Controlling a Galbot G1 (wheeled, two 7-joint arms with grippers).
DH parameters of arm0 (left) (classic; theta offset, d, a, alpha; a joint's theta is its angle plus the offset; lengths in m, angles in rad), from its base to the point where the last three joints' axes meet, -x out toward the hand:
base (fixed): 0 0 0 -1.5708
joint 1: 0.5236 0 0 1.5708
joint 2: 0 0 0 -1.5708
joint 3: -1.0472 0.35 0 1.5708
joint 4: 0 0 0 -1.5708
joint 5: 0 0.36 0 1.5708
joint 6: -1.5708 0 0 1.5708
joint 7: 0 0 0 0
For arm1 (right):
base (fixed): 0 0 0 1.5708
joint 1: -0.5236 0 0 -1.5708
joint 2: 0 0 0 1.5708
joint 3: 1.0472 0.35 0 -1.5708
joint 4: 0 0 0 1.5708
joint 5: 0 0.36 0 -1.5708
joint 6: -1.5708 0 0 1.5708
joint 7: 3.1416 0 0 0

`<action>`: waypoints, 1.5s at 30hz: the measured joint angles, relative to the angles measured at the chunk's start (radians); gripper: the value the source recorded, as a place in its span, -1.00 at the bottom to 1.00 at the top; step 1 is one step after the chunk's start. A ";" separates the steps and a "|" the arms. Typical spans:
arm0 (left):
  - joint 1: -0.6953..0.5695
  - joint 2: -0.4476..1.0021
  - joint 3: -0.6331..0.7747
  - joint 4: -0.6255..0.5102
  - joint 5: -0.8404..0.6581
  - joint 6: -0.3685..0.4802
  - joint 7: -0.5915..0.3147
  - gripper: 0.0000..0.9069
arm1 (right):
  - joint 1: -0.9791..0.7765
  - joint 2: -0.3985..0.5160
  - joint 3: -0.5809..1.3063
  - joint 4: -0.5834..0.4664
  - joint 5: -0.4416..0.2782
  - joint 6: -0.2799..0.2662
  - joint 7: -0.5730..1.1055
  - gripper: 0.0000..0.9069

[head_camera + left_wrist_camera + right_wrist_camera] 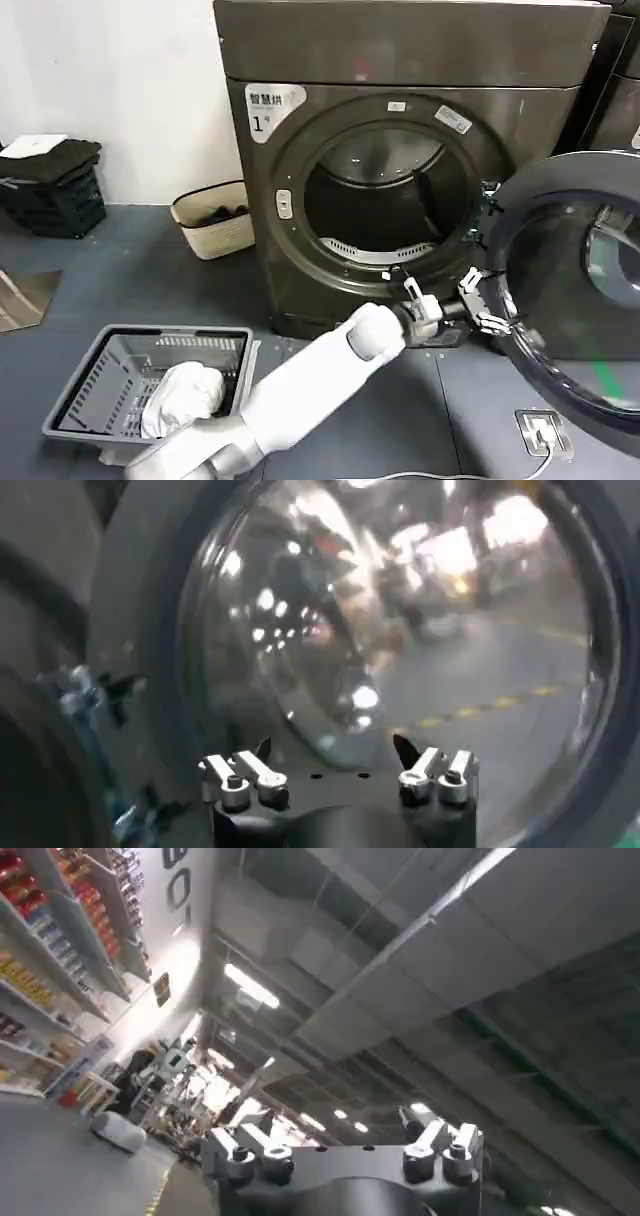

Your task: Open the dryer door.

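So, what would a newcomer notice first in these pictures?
First, the large round dark-rimmed dryer door with dark glass, swung wide open at the right of the dark grey dryer. Next, the open left gripper of the white arm at the door's inner edge. A grey plastic basket with white cloth sits front-left.

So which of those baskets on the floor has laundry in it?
The grey mesh basket nearest the robot, holding white cloth; the cream basket by the wall also holds some dark cloth.

Laundry area: dark grey dryer (400, 180), laundry basket (150, 385), shop shelves (60, 958).
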 joint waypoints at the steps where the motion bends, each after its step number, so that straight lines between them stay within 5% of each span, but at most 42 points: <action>1: -0.003 0.000 0.000 0.012 0.000 0.000 0.000 1.00 | 0.001 0.008 -0.002 0.008 0.000 0.001 0.000 1.00; 10: -0.031 0.000 -0.012 0.114 0.018 0.003 -0.015 1.00 | 0.011 0.051 -0.014 0.061 -0.003 0.006 0.002 1.00; 20: -0.011 0.000 -0.010 0.097 0.015 0.049 -0.010 1.00 | 0.013 0.055 -0.030 0.077 -0.004 0.008 -0.003 1.00; 33: 0.072 0.010 0.021 -0.257 -0.079 0.221 -0.061 1.00 | 0.008 0.034 -0.056 0.049 -0.002 0.011 -0.025 1.00; 45: 0.025 0.410 0.030 -0.507 -0.441 0.450 -0.273 1.00 | -0.012 0.019 -0.066 0.017 0.000 0.025 -0.027 1.00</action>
